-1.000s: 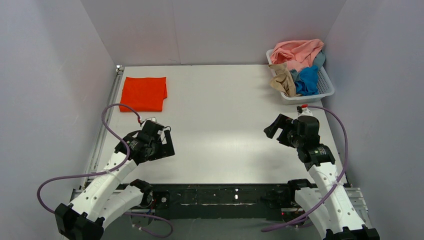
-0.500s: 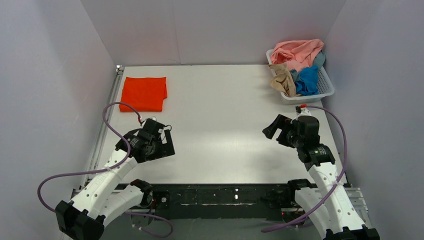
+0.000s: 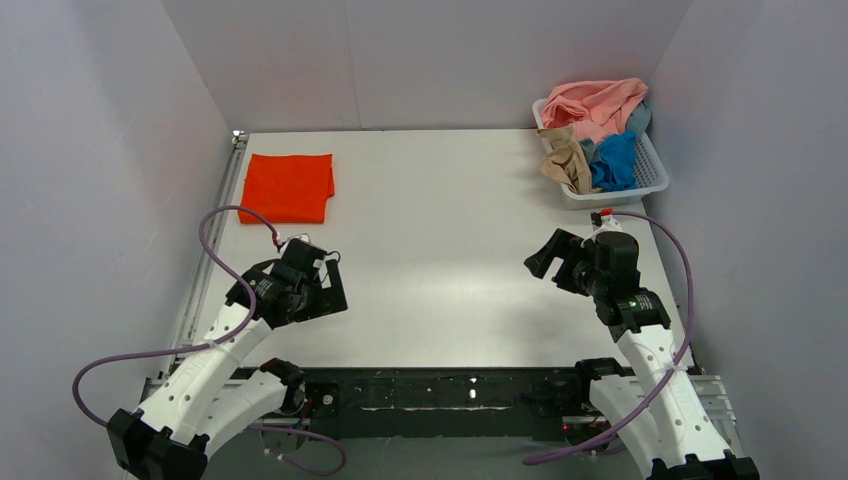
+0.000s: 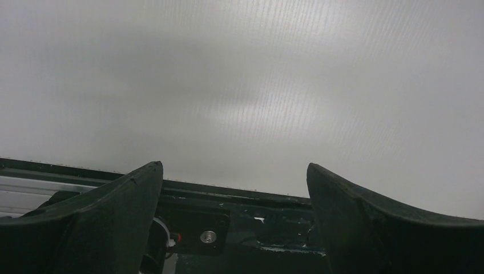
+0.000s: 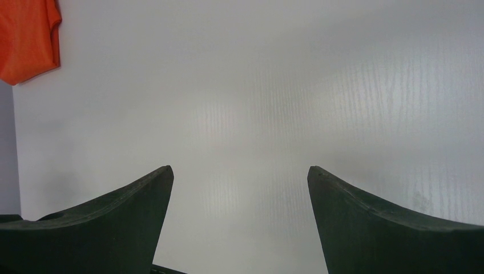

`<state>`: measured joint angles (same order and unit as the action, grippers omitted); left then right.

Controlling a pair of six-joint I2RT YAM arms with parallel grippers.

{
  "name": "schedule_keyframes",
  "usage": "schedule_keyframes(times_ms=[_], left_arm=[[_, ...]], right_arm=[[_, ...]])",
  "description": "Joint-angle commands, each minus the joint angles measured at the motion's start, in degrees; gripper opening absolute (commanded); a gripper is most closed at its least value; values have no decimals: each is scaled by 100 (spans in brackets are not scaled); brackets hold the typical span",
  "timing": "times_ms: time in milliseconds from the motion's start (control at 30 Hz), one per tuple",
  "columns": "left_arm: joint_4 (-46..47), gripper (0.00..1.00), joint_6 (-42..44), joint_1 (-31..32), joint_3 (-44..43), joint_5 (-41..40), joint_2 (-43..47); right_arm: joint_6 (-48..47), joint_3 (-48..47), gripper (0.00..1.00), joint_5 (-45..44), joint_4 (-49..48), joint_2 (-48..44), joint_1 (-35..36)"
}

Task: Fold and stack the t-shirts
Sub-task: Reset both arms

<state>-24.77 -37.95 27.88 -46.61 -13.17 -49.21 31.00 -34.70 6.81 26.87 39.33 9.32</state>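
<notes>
From above, the white worktop (image 3: pixel 440 230) lay smooth and faintly glossy. The orange-red t-shirt (image 3: pixel 289 187) sat folded into a flat, near-square pad at the far left corner. At the far right stood a white slatted plastic basket (image 3: pixel 655 172) with four crumpled shirts heaped in it: a salmon pink shirt (image 3: pixel 597 103) on top at the back, a tan-beige shirt (image 3: pixel 566 160) spilling over the left rim, a blue shirt (image 3: pixel 616 160) beside it, and a grey-teal one. Only this view showed the basket. The left claw (image 3: pixel 335 290) and the right claw (image 3: pixel 540 255) hung over bare worktop near their own sides, well apart from every shirt. Each had its jaws spread wide and held nothing.

The left wrist view showed what the overhead did not – two dark, matte, wedge-shaped fingers (image 4: pixel 103 222) set far apart over a finely striped surface, with a black metal rail (image 4: pixel 228 225) and one small screw at the worktop's edge beyond them. No cloth appeared here.

The right wrist view also showed broad tapering fingers (image 5: pixel 388 228) parted wide – and between them a faint wood-like grain. A soft curved edge of the orange-red shirt showed in its top left corner.
</notes>
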Motion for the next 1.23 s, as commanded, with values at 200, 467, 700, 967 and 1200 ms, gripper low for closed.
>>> schedule_keyframes(times_ms=[200, 467, 700, 967, 1200], left_arm=[[-155, 98, -28, 16, 131, -286, 347], [-122, 98, -51, 14, 126, -248, 263], [-58, 98, -37, 16, 139, -230, 247], [-34, 98, -29, 16, 181, -262, 411], [-103, 98, -34, 18, 159, -262, 443]], right_arm=[[-156, 54, 96, -31, -383, -11, -36], [-150, 3, 96, -53, -508, 36, -36], [-116, -27, 96, -101, -486, 66, -36], [-133, -61, 96, -158, -418, 32, -36], [-143, -46, 96, -176, -410, -21, -36]])
